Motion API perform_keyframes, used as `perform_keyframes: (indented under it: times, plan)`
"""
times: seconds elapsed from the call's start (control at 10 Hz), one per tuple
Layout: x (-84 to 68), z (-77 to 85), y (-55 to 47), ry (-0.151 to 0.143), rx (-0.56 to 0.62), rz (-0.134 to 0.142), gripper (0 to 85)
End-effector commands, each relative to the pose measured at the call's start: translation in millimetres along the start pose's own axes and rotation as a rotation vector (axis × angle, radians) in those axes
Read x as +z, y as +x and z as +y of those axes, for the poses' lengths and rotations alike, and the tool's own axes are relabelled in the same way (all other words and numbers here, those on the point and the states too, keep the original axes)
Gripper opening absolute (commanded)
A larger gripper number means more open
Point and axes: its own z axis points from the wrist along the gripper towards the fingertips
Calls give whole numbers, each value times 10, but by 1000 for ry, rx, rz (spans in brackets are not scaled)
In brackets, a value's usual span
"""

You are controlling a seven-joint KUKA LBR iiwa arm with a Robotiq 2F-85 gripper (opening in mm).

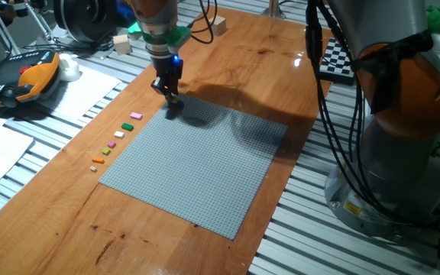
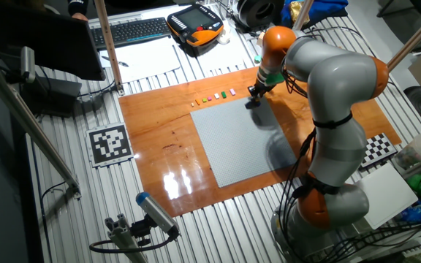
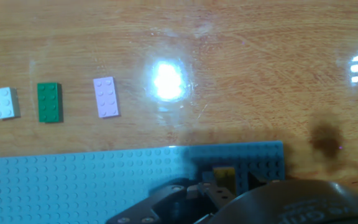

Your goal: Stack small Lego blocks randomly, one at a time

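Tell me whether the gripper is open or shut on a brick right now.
Cannot tell for sure. The gripper sits low at the baseplate corner; the hand view shows a yellowish piece between the fingers, but whether they are clamped on it is unclear.

One fixed view looks from low and near across the large grey studded baseplate (image 1: 197, 160). The other fixed view looks down from high and far. The hand view is very close above the baseplate corner, which all three views share.
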Motion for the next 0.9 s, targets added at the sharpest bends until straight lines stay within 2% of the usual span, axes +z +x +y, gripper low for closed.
perform_keyframes:
  times: [0.0,0.1,0.3,0.8]
  plan:
    - [-53,9,-21,0,0,7,340]
    - [-86,30,-25,2,1,8,340]
    - [-57,37,0,-8,-28,10,0]
    - [20,17,13,3,-34,-3,0]
